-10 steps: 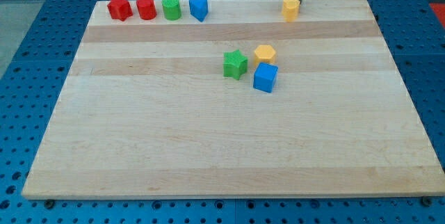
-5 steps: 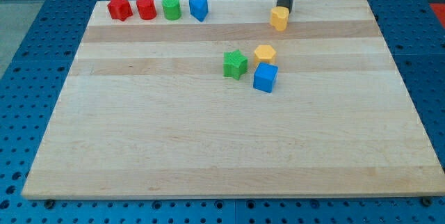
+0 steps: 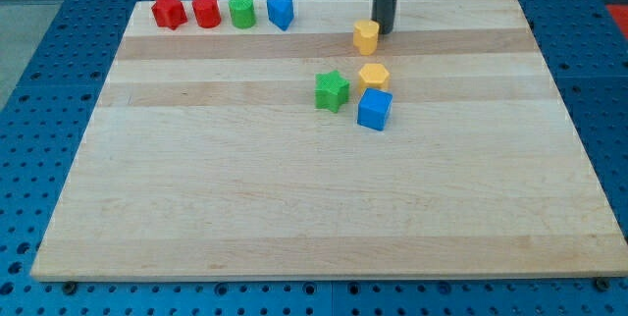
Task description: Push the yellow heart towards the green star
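The yellow heart (image 3: 366,36) lies on the wooden board (image 3: 294,188), above and to the right of the green star (image 3: 332,91). My tip (image 3: 383,30) touches the heart's upper right side. The rod rises out of the view's top. A gap of board separates the heart from the star.
A yellow hexagon (image 3: 373,75) and a blue cube (image 3: 374,109) sit just right of the green star. Along the top left edge stand a red star (image 3: 169,11), a red cylinder (image 3: 206,11), a green cylinder (image 3: 242,11) and a blue block (image 3: 281,12).
My tip has moved down and to the left, pushing the yellow heart from near the top edge toward the green star. The other blocks have not moved.
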You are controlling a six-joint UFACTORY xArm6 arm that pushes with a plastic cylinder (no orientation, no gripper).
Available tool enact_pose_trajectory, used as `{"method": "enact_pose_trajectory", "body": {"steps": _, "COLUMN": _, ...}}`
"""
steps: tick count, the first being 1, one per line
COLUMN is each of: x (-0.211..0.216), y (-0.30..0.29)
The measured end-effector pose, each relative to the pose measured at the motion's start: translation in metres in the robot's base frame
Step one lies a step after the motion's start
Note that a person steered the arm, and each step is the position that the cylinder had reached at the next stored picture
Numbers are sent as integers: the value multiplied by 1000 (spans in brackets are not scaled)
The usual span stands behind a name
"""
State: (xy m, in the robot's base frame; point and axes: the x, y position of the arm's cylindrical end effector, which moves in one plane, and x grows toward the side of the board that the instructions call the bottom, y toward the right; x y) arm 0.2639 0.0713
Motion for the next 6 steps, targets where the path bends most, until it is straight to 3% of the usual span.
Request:
{"method": "enact_pose_trajectory", "body": {"steps": 3, "x": 16, "y": -43}}
{"method": "enact_pose_trajectory", "body": {"steps": 6, "x": 21, "y": -35}}
